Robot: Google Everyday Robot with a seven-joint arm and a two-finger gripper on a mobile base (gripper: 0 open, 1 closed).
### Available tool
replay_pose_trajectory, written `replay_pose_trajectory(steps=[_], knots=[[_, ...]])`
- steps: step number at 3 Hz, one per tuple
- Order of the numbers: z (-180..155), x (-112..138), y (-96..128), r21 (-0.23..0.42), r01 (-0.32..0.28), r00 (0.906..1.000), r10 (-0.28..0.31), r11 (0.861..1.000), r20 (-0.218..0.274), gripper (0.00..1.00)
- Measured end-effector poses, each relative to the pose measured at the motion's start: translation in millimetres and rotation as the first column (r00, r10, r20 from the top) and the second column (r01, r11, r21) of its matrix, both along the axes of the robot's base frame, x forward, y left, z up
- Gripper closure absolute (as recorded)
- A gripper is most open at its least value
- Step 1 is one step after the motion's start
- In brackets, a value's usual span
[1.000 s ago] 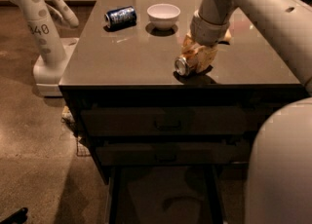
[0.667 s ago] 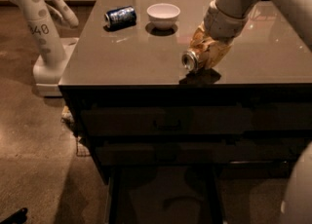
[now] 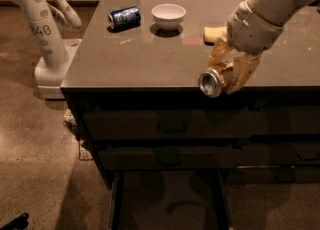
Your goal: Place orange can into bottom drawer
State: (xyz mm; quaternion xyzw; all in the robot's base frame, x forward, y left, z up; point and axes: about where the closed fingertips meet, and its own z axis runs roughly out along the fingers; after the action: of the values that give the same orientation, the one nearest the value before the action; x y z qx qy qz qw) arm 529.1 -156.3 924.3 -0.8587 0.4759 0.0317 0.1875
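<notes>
The arm slants down from the upper right over the counter [image 3: 145, 59], its wrist bent toward the counter's front edge. The claw [image 3: 231, 72] is clamped around the orange can [image 3: 214, 81], which lies sideways at that edge, silver top facing outward. Below the counter, the bottom drawer [image 3: 165, 199] stands open.

tool [image 3: 227, 74]: over the front edge of the bench [image 3: 140, 59], right of middle, clasping the orange can [image 3: 212, 81]
orange can: on its side, silver top facing out past the bench's front edge
bottom drawer [image 3: 167, 204]: pulled open, below the bench
blue can [image 3: 124, 17]: lying at the bench's back left
white bowl [image 3: 168, 15]: bench's back middle
</notes>
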Motion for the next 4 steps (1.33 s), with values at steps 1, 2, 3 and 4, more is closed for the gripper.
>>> replay_pose_trajectory(steps=[1, 2, 3, 4], knots=[[0, 0, 0, 0.0, 0.0, 1.0, 0.0, 1.0, 0.001, 1.0], [-20, -15, 7, 0.02, 0.018, 0.9989, -0.017, 1.0, -0.043, 1.0], [-53, -59, 34, 0.085, 0.054, 0.9915, -0.043, 0.995, -0.123, 1.0], [-99, -100, 71, 0.152, 0.08, 0.9733, -0.045, 0.985, -0.225, 1.0]])
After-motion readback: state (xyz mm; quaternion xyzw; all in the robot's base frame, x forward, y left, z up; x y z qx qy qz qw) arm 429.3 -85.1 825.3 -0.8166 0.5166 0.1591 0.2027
